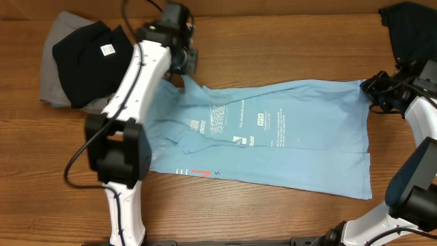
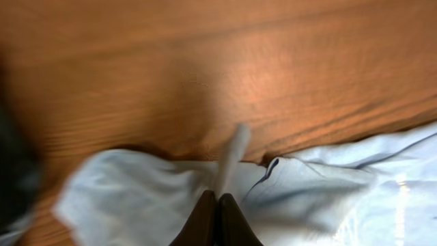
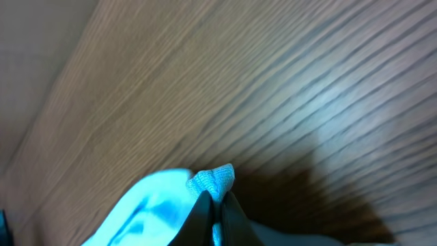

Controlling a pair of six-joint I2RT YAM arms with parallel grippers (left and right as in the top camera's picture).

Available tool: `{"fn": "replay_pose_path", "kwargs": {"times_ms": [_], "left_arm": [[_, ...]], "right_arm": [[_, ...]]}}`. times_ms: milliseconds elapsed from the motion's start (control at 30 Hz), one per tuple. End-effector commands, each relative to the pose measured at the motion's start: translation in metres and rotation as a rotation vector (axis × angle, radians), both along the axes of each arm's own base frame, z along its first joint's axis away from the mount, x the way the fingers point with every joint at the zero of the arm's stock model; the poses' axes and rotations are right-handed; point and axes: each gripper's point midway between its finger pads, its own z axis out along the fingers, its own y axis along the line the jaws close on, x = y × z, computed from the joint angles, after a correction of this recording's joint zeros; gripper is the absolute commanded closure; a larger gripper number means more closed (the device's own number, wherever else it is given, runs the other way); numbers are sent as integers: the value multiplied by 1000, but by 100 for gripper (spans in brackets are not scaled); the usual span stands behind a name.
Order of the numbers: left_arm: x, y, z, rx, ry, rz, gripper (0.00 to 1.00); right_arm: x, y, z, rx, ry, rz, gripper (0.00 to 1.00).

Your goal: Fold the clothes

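Note:
The light blue T-shirt (image 1: pixel 273 133) lies spread across the wooden table, lettering up, with a small red mark near its front left edge. My left gripper (image 1: pixel 184 76) is shut on the shirt's far left corner; in the left wrist view (image 2: pixel 217 198) a thin pinch of cloth rises between its fingers. My right gripper (image 1: pixel 372 87) is shut on the shirt's far right corner; the right wrist view (image 3: pixel 217 198) shows a bunched blue fold (image 3: pixel 213 179) clamped between the fingers. A black garment (image 1: pixel 89 55) lies on a grey one (image 1: pixel 51 75) at the far left.
A dark garment (image 1: pixel 408 31) lies at the table's far right corner. Bare wood (image 1: pixel 287 48) runs behind the shirt and along the front edge (image 1: pixel 259 212). The left arm (image 1: pixel 136 89) reaches over the shirt's left side.

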Motion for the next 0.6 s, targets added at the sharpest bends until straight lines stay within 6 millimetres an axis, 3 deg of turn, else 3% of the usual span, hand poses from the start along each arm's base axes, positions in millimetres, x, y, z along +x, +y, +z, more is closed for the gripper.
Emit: {"fn": "replay_pose_path", "kwargs": {"times_ms": [0,167,433,567], "left_arm": [[1,12,43,11,-84,36,96],[-12,24,51,51,-66,79,96],[-40,31,79,50,-51,91,96],[-50,30,70,52,7,86,96]], "right_arm": [[5,-15,15,-46,-45,-23,96],[3,-19,16,-38,-50,-30,96],[4,7,27,69,-116,103,96],[-2,8,21,76,-81,93,96]]}}
